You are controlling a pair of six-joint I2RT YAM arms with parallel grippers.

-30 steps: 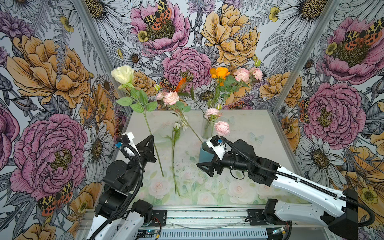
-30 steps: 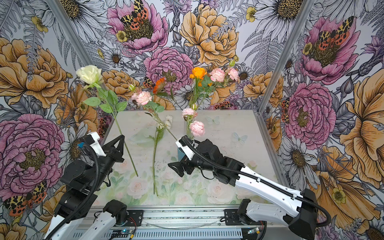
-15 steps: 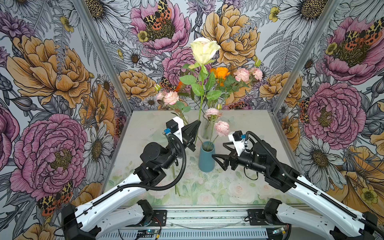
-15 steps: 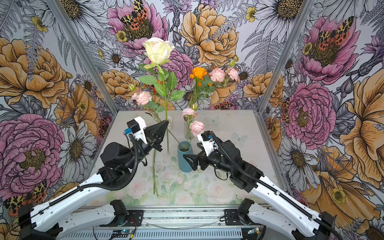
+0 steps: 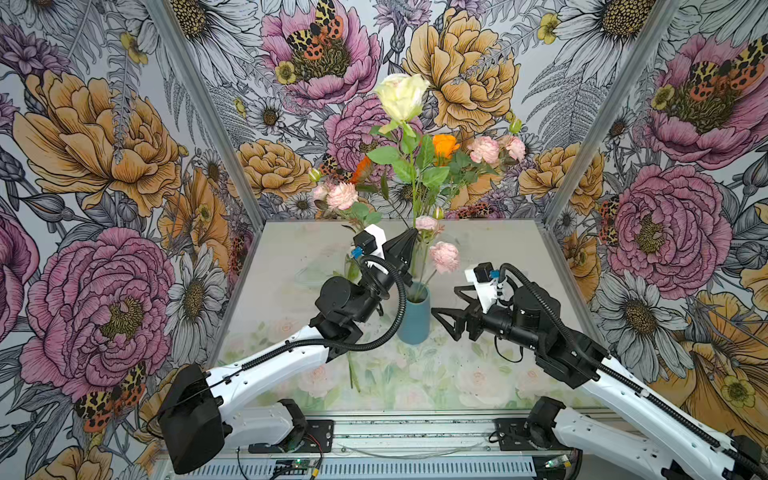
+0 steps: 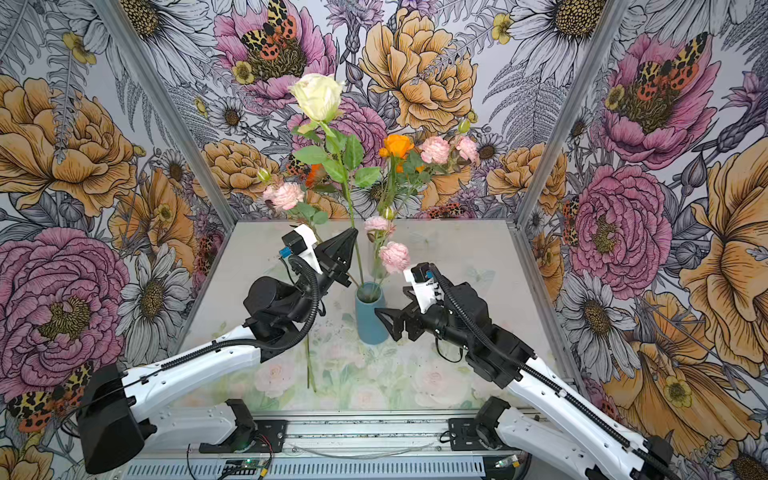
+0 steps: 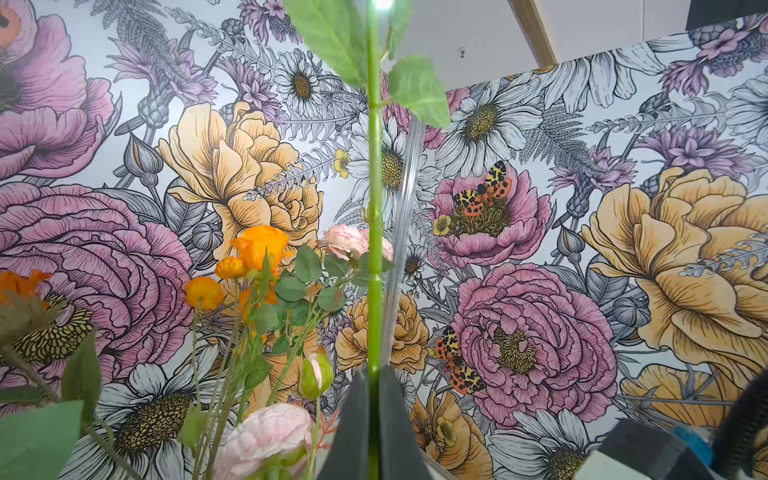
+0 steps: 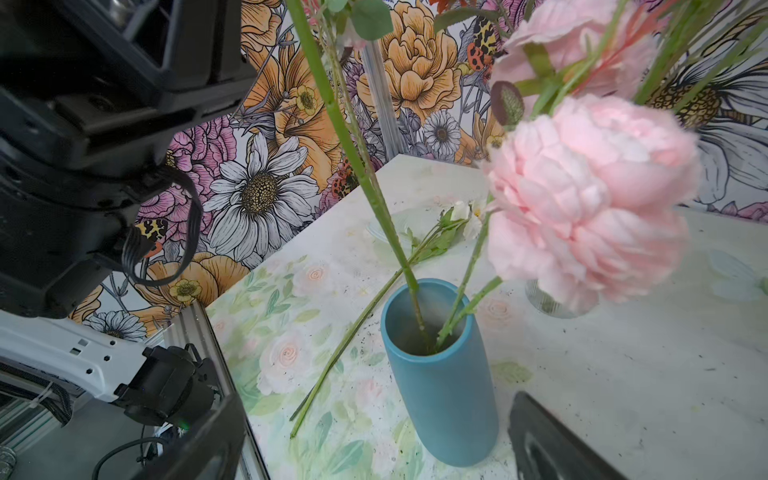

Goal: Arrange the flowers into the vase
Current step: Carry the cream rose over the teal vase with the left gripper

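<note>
Evidently at the insertion step: putting the cream rose [image 5: 401,97] into the blue vase [image 5: 413,322].

From both top views, shows the left gripper [image 5: 411,237] clenched on the rose's stem [image 5: 414,199] below the leaves. Has its tips pointing up and away, forearm stretched low from the near edge, wrist bent upward beside the vase. Shows the right gripper [image 5: 449,302] spread wide and empty, level with the vase's wall and just beside it; contact impossible to tell. Places pink blooms [image 5: 444,257] already in the vase, and one loose flower [image 5: 352,368] flat on the table [image 5: 498,257].

From the left wrist, confirms the pinch: the green stem [image 7: 374,208] rising straight from between closed dark fingers [image 7: 353,424].

From the right wrist, finds the same stem [image 8: 374,195] running down into the vase [image 8: 444,386], next to the pink blooms' stems. Cannot tell whether its end reaches the bottom.

Calls next, most likely, for easing the stem deeper, loosening the grip, then backing off without dragging leaves through the neighbouring blooms. Leaves the loose flower to fetch after that.
</note>
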